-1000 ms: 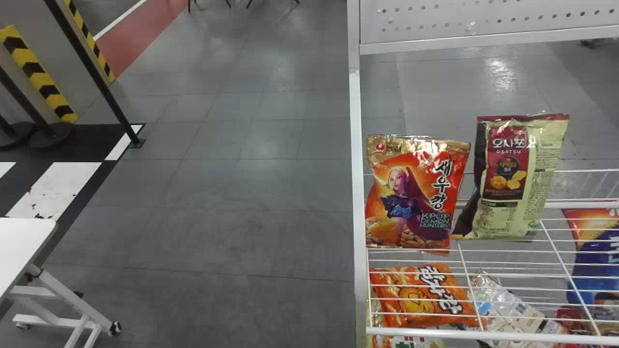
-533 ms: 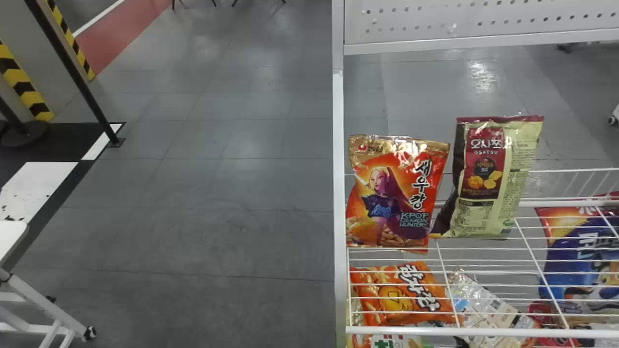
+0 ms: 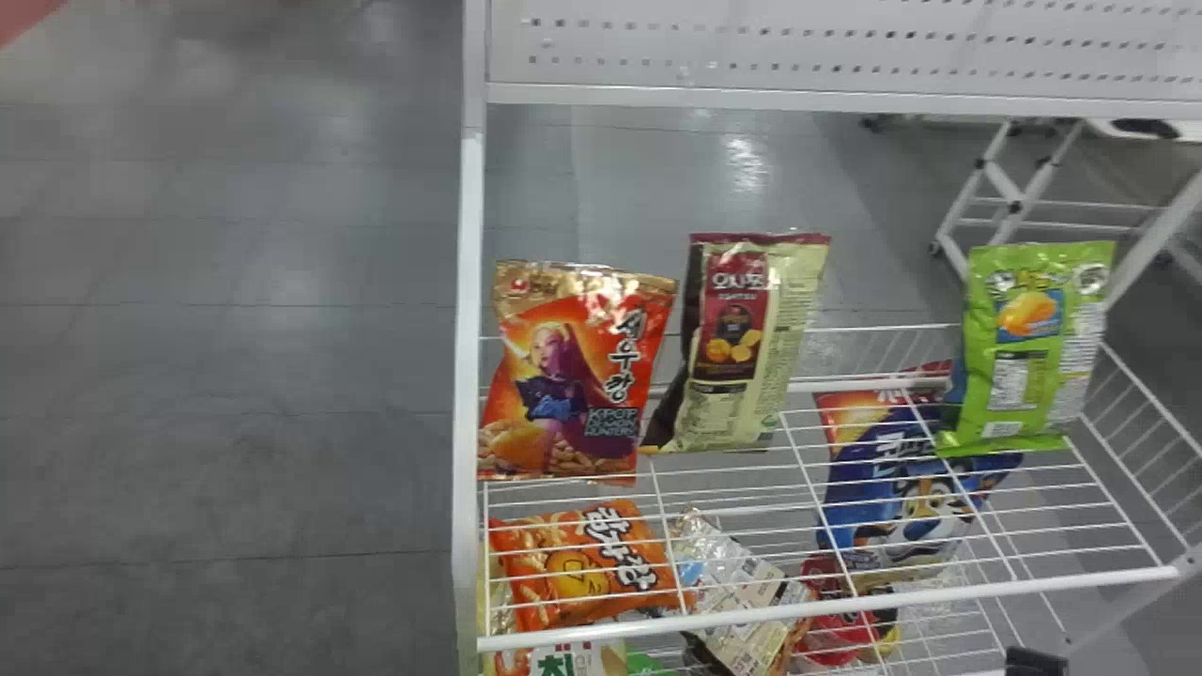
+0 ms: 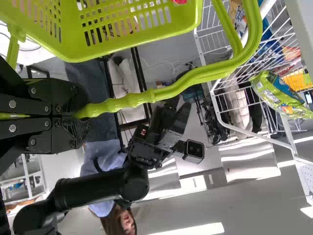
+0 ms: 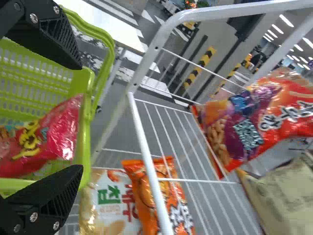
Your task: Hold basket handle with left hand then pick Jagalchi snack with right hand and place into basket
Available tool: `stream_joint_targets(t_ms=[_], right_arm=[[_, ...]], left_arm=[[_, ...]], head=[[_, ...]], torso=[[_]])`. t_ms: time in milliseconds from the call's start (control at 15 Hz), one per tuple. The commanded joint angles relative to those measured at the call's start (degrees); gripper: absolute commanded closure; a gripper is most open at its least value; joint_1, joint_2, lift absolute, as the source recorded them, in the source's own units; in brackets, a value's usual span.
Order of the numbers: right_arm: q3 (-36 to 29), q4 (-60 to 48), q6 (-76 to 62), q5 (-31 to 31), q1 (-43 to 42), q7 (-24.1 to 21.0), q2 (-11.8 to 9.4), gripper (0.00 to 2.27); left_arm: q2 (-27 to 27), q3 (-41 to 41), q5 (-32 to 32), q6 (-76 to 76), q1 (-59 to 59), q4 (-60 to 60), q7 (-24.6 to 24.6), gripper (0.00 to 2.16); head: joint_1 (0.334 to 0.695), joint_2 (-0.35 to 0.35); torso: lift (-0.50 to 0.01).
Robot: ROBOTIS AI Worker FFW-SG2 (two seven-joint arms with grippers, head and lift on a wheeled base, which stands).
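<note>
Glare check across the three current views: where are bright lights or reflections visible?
Head view: a bright reflection on the floor; left wrist view: bright bars of ceiling light; right wrist view: rows of lamps, plus glints on the red bag in the basket.

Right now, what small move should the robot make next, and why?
Probably ease the open right gripper gently away from the green basket. Its fingers stand well apart, the red snack bag appears to lie inside the basket already, and the left gripper has the basket's handle secured.
</note>
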Motion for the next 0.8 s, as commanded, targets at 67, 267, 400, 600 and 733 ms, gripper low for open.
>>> stream_joint_targets(t_ms=[67, 267, 400, 600, 733], right_arm=[[-2.0, -0.1, -8.8, -0.1, 0.5, -0.1, 0.1, 0.11], [-2.7, 1.7, -21.1, 0.3, 0.9, -1.9, 0.1, 0.12], [-2.5, 4.3, -31.8, 1.4, 1.2, -4.3, 0.1, 0.13], [-0.8, 9.7, -48.0, 3.8, 1.3, -8.3, 0.1, 0.13], [0.8, 12.8, -55.2, 5.8, 1.3, -11.3, 0.1, 0.13]], left_arm=[[0.1, 0.0, 0.0, 0.0, 0.0, 0.1, -0.6, 2.15], [0.1, -0.1, 0.0, 0.0, 0.1, 0.1, -0.6, 2.15], [0.1, -0.2, 0.0, 0.0, 0.1, 0.1, -0.6, 2.15], [0.1, -0.3, 0.0, 0.0, 0.1, 0.2, -0.6, 2.15], [0.1, -0.3, 0.0, 0.0, 0.1, 0.3, -0.6, 2.15]], head=[[0.695, -0.236], [0.695, -0.287], [0.695, -0.342], [0.695, -0.350], [0.695, -0.350]], torso=[[-0.008], [-0.008], [-0.008], [-0.008], [-0.008]])
